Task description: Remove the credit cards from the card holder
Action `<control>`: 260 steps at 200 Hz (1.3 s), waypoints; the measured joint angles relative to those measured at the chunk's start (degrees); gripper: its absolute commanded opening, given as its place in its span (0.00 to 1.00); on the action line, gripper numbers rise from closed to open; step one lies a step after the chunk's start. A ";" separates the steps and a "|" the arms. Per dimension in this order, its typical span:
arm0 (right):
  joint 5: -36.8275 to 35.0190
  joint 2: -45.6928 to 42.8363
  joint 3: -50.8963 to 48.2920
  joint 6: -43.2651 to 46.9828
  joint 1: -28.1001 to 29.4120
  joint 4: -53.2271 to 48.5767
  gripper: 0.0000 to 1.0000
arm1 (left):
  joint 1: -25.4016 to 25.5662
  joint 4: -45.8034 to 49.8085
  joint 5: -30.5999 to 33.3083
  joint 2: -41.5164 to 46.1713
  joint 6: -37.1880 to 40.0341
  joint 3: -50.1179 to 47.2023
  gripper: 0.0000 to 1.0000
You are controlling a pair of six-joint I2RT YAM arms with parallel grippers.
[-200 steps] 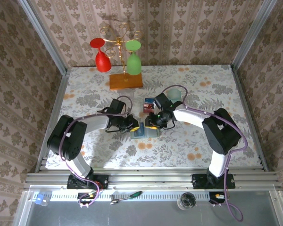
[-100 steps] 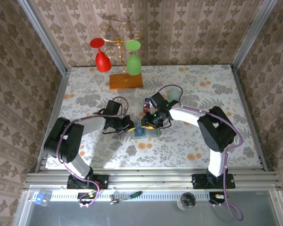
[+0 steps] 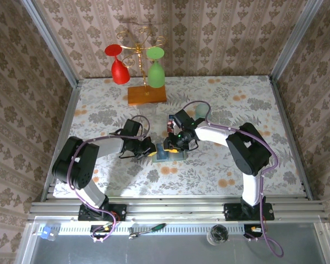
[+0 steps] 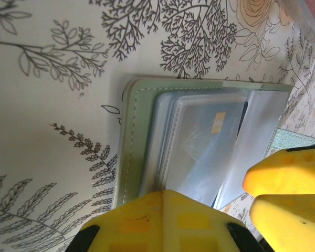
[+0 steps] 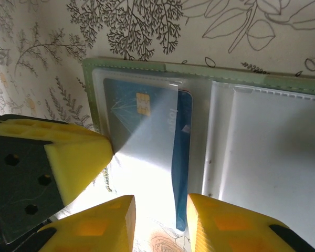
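top view: the card holder (image 3: pixel 173 155) lies open on the table (image 3: pixel 236 104). the left gripper (image 3: pixel 149 152) is at the holder's left edge, the right gripper (image 3: pixel 172 145) at its far edge. a red-and-blue card (image 3: pixel 172 121) lies loose just beyond the holder.

left wrist: the left gripper (image 4: pixel 163 202), fingers pressed together, is over the card holder's (image 4: pixel 134 142) green border. the blue credit card (image 4: pixel 205 142) lies in the holder under a clear sleeve (image 4: pixel 262 131).

right wrist: the right gripper (image 5: pixel 160 203), fingers parted by a narrow gap, hangs at the card holder's (image 5: pixel 126 65) near edge. the blue credit card (image 5: pixel 182 152) sticks out of its sleeve, its near corner in that gap. the left gripper (image 5: pixel 76 157) meets the holder's left edge.
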State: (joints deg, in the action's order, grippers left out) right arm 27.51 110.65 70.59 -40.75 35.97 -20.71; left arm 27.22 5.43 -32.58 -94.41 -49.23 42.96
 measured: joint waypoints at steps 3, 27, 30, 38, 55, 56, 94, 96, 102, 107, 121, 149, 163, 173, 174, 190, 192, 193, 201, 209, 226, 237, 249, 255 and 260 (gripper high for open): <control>-0.02 0.09 0.00 0.00 0.04 0.02 0.32 | 0.00 -0.09 0.00 0.00 0.00 -0.04 0.00; 0.15 0.66 0.00 -0.02 0.22 0.33 0.32 | -0.09 -0.66 -0.02 0.00 0.00 -0.26 0.00; 0.17 0.70 0.00 0.00 0.22 0.42 0.31 | -0.13 -0.74 -0.02 0.00 0.00 -0.31 0.00; 0.20 0.83 0.09 -0.02 0.26 0.52 0.31 | -0.22 -0.83 -0.07 0.00 0.00 -0.39 0.00; 0.37 0.96 0.35 -0.02 0.31 0.94 0.29 | -0.33 -1.07 -0.22 0.00 0.00 -0.57 0.00; 0.37 0.96 0.37 -0.02 0.31 0.94 0.29 | -0.33 -1.07 -0.22 0.00 0.00 -0.57 0.00; 0.44 1.18 1.07 -0.02 0.31 1.40 0.28 | -0.33 -1.22 -0.22 0.00 0.00 -0.61 0.00; 0.44 1.20 1.07 -0.02 0.31 1.40 0.28 | -0.33 -1.20 -0.22 0.00 0.00 -0.61 0.00; 0.44 1.31 1.07 -0.02 0.31 1.40 0.28 | -0.33 -1.20 -0.22 0.00 0.00 -0.61 0.00; 0.44 1.40 1.09 -0.02 0.31 1.40 0.28 | -0.33 -1.20 -0.22 0.00 0.00 -0.61 0.00; 0.48 1.79 1.16 -0.02 0.33 1.40 0.28 | -0.33 -1.20 -0.22 0.00 0.00 -0.61 0.00; 0.85 2.49 1.44 -0.02 0.35 1.38 0.27 | -0.33 -1.20 -0.22 0.00 0.00 -0.61 0.00; 1.27 2.75 1.60 0.00 0.44 1.46 0.25 | -0.33 -1.20 -0.22 0.00 0.00 -0.61 0.00; 1.49 2.89 1.62 -0.02 0.50 1.53 0.24 | -0.33 -1.20 -0.22 0.00 0.00 -0.61 0.00; 1.49 2.91 1.64 -0.02 0.50 1.53 0.24 | -0.33 -1.20 -0.22 0.00 0.00 -0.61 0.00; 1.70 3.17 1.81 0.00 0.68 1.70 0.23 | -0.33 -1.20 -0.24 0.00 0.00 -0.61 0.00; 1.73 3.23 1.84 0.00 0.68 1.77 0.23 | -0.33 -1.20 -0.22 0.00 0.00 -0.63 0.00; 1.73 3.26 1.86 0.00 0.68 1.77 0.23 | -0.33 -1.20 -0.24 0.00 0.00 -0.63 0.00; 1.90 3.52 2.14 0.00 0.76 1.81 0.23 | -0.33 -1.20 -0.24 0.00 0.00 -0.63 0.00; 2.12 3.85 2.40 0.00 0.85 1.99 0.23 | -0.33 -1.20 -0.22 0.00 0.00 -0.63 0.00; 2.56 4.28 2.64 0.00 0.94 2.56 0.23 | -0.33 -1.22 -0.22 0.00 0.00 -0.63 0.00; 2.69 4.42 2.67 0.00 0.94 2.58 0.25 | -0.33 -1.22 -0.24 0.00 0.00 -0.63 0.00; 2.78 4.57 2.73 -0.02 0.94 2.58 0.27 | -0.33 -1.22 -0.24 0.00 0.00 -0.63 0.00; 2.78 4.59 2.75 0.00 0.94 2.58 0.27 | -0.33 -1.22 -0.24 0.00 0.00 -0.63 0.00; 2.78 4.59 2.78 0.00 0.96 2.56 0.27 | -0.33 -1.22 -0.24 0.00 0.00 -0.63 0.00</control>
State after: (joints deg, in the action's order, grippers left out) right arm 30.28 115.24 73.36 -40.75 36.93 -18.15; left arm 26.89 4.21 -32.82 -94.41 -49.23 42.33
